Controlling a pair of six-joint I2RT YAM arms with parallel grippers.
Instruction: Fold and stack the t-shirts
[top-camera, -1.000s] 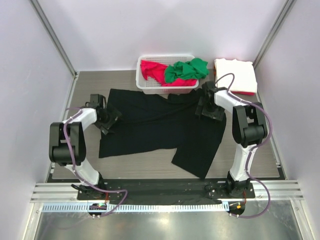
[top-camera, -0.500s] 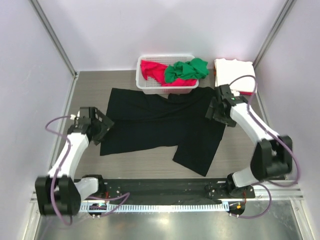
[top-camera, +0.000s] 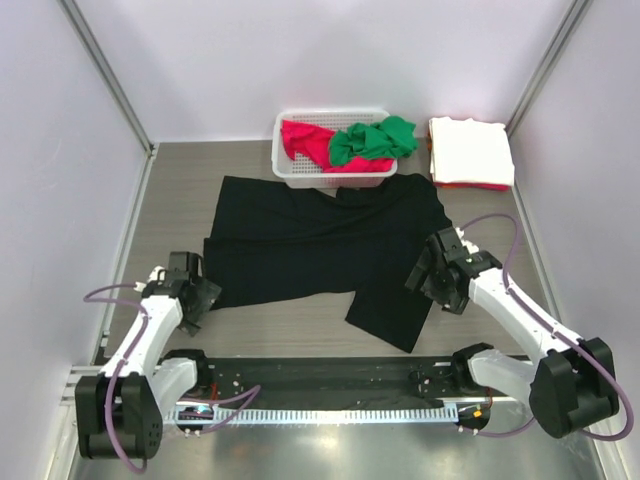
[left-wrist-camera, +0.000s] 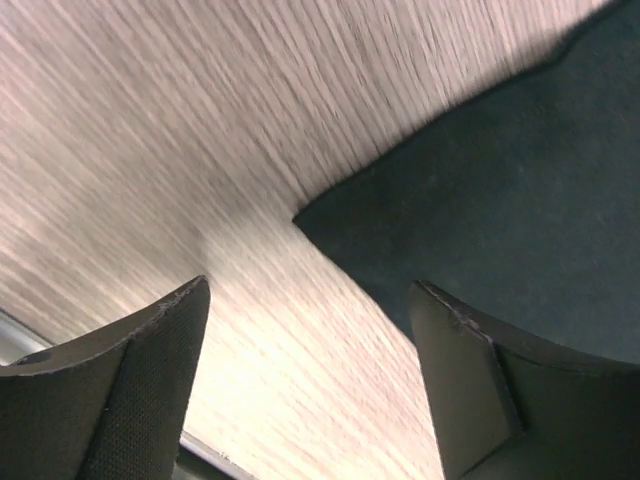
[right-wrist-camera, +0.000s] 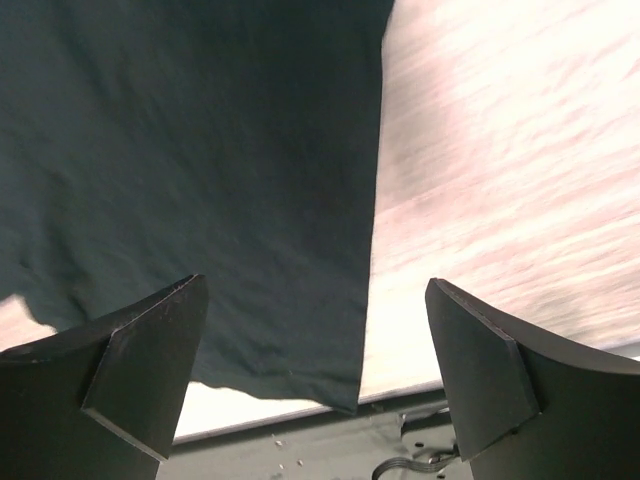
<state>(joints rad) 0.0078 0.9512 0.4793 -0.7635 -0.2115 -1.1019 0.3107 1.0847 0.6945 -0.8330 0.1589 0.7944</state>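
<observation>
A black t-shirt (top-camera: 320, 235) lies spread on the wooden table, one lower flap reaching toward the near edge. My left gripper (top-camera: 198, 297) is open and empty, low over the table at the shirt's near left corner (left-wrist-camera: 305, 220); the black cloth (left-wrist-camera: 500, 190) fills the upper right of the left wrist view. My right gripper (top-camera: 432, 275) is open and empty above the shirt's near right edge (right-wrist-camera: 372, 230), with the cloth (right-wrist-camera: 190, 150) below its left finger. Red (top-camera: 300, 138) and green (top-camera: 372, 138) shirts lie bunched in the basket. A folded white shirt (top-camera: 470, 148) lies at the back right.
The white lattice basket (top-camera: 330, 176) stands at the back centre, touching the black shirt's far edge. A red layer (top-camera: 480, 185) shows under the white fold. The table's near edge and metal rail (right-wrist-camera: 400, 440) lie just beyond the shirt's hem. Metal posts stand at both back corners.
Both arms drew back toward the near edge: the left from the shirt's left side to its near left corner, the right from the upper right to the near right edge. The shirt's right side now lies flatter.
</observation>
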